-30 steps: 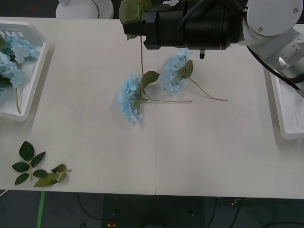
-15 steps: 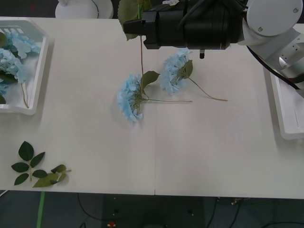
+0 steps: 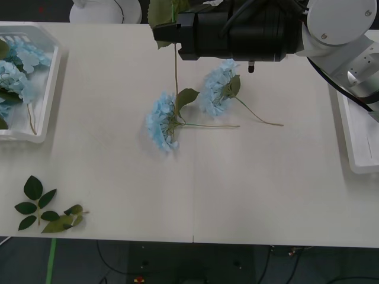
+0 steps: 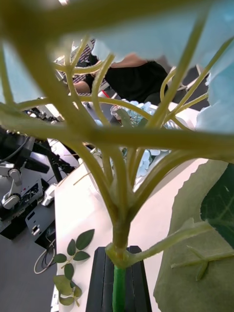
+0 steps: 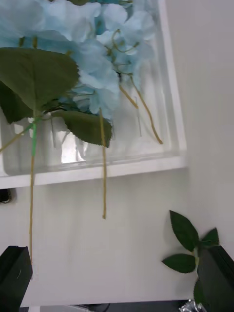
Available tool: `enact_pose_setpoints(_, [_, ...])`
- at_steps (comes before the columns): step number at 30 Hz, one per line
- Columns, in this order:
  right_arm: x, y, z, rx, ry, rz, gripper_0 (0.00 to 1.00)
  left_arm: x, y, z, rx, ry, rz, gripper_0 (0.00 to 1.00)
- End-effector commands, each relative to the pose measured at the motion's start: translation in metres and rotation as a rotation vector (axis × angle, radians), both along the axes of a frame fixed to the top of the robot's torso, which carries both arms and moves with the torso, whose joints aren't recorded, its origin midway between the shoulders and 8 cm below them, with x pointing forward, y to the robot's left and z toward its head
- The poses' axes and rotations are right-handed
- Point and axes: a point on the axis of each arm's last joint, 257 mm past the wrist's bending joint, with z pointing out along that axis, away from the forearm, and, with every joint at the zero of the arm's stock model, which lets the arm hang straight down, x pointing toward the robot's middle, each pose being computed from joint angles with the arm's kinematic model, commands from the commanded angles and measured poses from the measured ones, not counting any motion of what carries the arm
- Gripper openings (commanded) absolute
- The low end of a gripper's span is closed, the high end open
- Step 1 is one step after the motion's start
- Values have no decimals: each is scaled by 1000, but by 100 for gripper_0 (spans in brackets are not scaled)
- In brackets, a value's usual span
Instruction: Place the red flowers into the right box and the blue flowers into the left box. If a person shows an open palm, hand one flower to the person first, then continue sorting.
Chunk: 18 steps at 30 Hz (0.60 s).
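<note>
Pale-blue fabric clusters, the blue flowers [image 3: 163, 120], lie on the table below the right gripper [image 4: 119, 280], whose black fingers pinch one wiry stem [image 4: 118, 292]. Light, floppy heads; grasp stems. Left gripper [image 5: 112, 273], spread, hovers beside the left box [image 5: 97, 168].

The white table [image 3: 118, 148] carries two blue flowers [image 3: 163, 121], both white boxes [image 3: 44, 112] and leaf sprigs [image 3: 44, 207].
</note>
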Motion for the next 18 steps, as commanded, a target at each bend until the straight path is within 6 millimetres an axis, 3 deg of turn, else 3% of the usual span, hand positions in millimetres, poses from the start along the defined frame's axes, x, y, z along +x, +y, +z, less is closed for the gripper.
enact_pose_setpoints(1, [-14, 25, 29, 34, -28, 44, 0, 11, -73, -9, -147, -44, -97, 100])
enact_pose_setpoints(4, [-14, 25, 29, 33, -28, 42, 0, 12, -117, -24, -222, -44, -158, 100])
enact_pose_setpoints(5, [-14, 25, 29, 33, -28, 42, 0, 12, -141, -32, -249, -37, -197, 100])
enact_pose_setpoints(9, [-14, 25, 30, 35, -30, 42, 0, 15, -208, -33, -333, -62, -299, 100])
enact_pose_setpoints(13, [-14, 25, 29, 33, -28, 42, 0, 16, -263, -21, -467, -102, -363, 100])
enact_pose_setpoints(15, [-14, 25, 27, 30, -28, 42, 0, 17, -299, -4, -581, -143, -393, 100])
enact_pose_setpoints(18, [-14, 25, 24, 23, -29, 41, 0, 16, -338, 11, -673, -201, -429, 100])
